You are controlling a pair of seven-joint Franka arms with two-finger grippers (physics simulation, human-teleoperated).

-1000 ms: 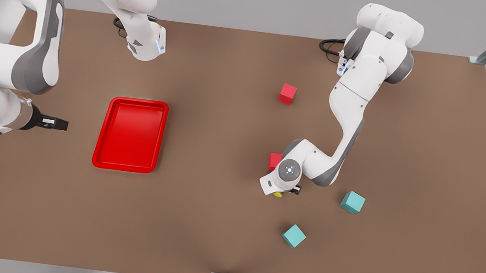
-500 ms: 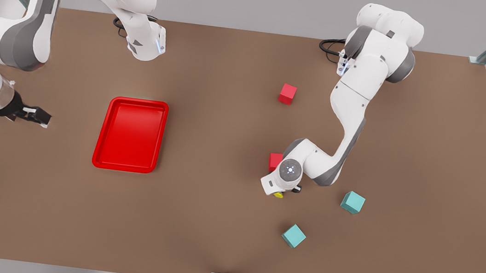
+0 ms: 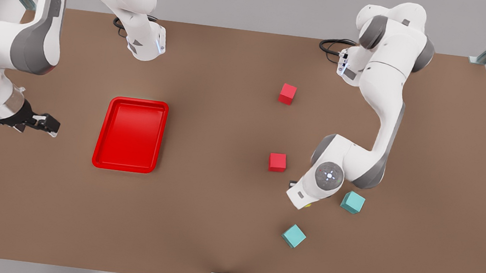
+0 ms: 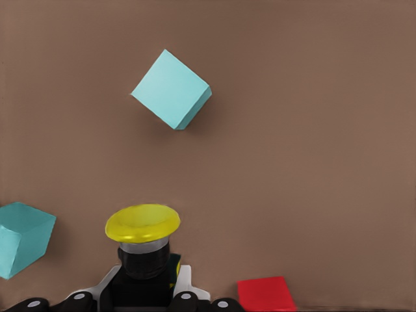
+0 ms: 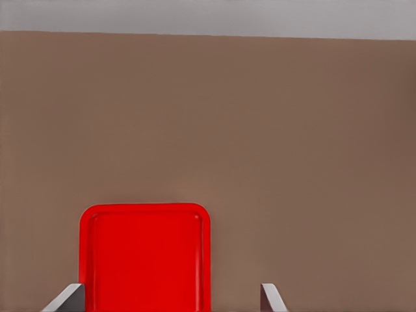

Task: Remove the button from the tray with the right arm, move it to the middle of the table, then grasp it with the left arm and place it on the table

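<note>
Beside the teal cube (image 3: 352, 202) in the front view, the left pincer (image 3: 304, 204) hangs over the worktop (image 3: 195, 223), a sliver of the yellow button (image 3: 307, 205) showing beneath it. Left wrist view: button (image 4: 143, 250) clamped cap-forward, straight ahead of the pincer. Right wrist view: right pincer (image 5: 172, 296) spread wide, facing the red tray (image 5: 144, 257), just waiting.

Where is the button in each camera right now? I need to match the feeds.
Front view: the button peeks out yellow under the left gripper, between the red cube and a teal cube.
Left wrist view: the button sits clamped between the fingers.
Right wrist view: not in it; the tray is.
Shared landmark: the teal cube beside the button.
</note>
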